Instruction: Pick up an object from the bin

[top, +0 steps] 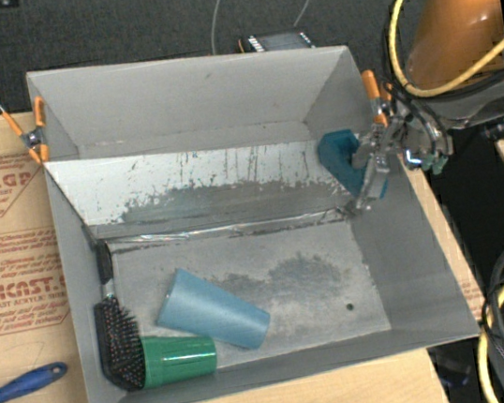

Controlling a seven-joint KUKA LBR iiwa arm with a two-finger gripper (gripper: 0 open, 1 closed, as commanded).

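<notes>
Grey metal bin (217,97) | gripper (370,182) is hanging at right wall, just beside teal lump (338,156) | grip: cannot tell | step: probably lining up grasp | next: calling for enclosing lump, then lifting

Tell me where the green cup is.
The green cup lies on its side at the bin's lower left, beside the black hairbrush, below the light blue cup.

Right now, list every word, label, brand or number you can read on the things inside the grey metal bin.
None: no readable text on anything in the grey metal bin.
Light blue plastic cup, lying on its side: plain.
Green plastic cup, lying on its side: plain.
Black bristle hairbrush: no marking visible.
Teal thing at the right wall: no marking visible.
</notes>
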